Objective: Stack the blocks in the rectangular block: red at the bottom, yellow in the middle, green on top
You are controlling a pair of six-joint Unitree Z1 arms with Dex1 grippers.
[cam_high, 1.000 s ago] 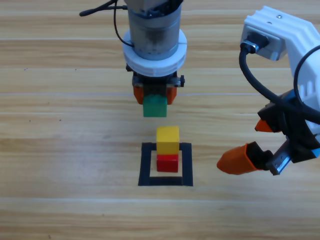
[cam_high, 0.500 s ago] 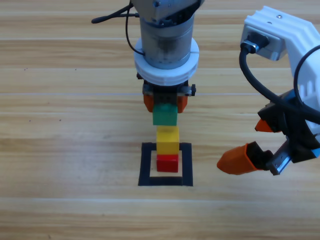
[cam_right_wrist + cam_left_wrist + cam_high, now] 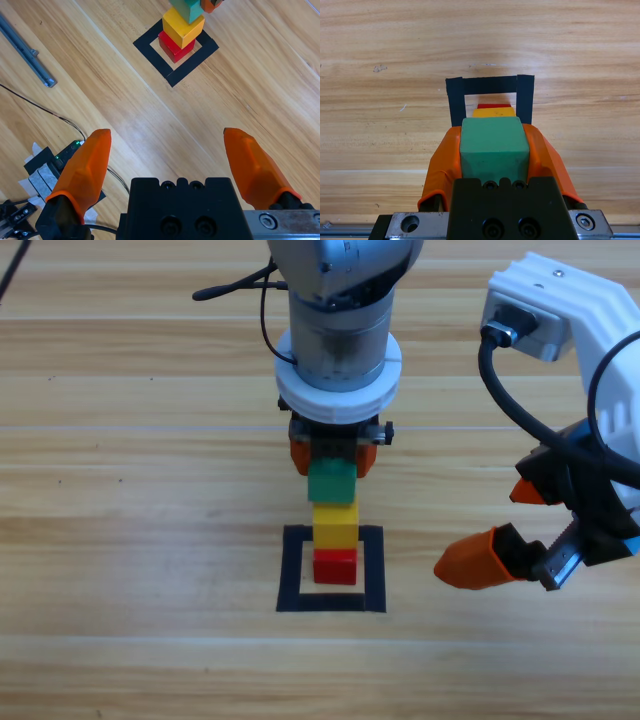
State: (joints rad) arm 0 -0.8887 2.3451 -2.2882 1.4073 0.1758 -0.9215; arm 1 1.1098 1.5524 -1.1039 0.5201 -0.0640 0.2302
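Since a second ago the left pincer [image 3: 332, 462] has carried the green cube [image 3: 332, 481] right and nearer, from a spot short of the stack to a place over the yellow cube [image 3: 335, 524]; the right arm has not shifted. Nearest, the black tape rectangle [image 3: 292, 570] on the worktop [image 3: 130, 540] holds the red cube [image 3: 335, 566], with the yellow one seated squarely on it. Just beyond, the green cube is clamped between the left pincer's two orange jaws, which grip its opposite side faces, and it sits at or barely above the yellow top; whether they touch cannot be told. In the left wrist view the green cube [image 3: 493, 149] covers most of the yellow [image 3: 494, 113] and red [image 3: 494, 106] cubes, so it looks well lined up. Over to the right, well apart from the stack, the right pincer [image 3: 505, 525] waits with its jaws spread wide, empty. These cubes look light, stiff and smooth, so a two-high stack should tip easily; I judge that a straight, gentle release with no sideways drag suits best.
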